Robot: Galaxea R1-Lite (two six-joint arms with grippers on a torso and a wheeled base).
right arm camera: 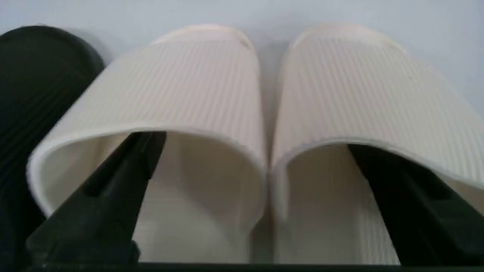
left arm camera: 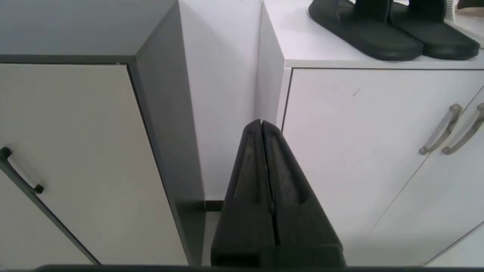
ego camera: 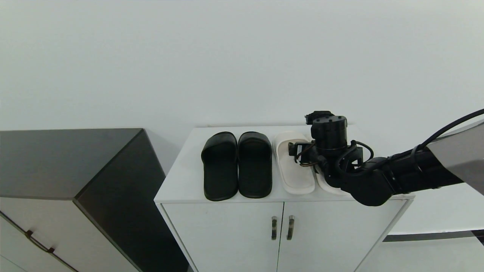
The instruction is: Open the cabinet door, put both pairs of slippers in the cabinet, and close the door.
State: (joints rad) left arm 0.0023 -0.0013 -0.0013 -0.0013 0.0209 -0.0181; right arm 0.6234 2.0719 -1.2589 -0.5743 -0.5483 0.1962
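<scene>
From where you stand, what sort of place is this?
Likely a home hallway, or a mock-up of one: a white cabinet with two handled doors stands against a bare wall, black slippers and white slippers lined up on top, a dark-topped cabinet beside it.

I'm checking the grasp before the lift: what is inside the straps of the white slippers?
The right gripper is spread, one of its fingers under each strap of the white slippers. The straps cover the footbeds farther in.
</scene>
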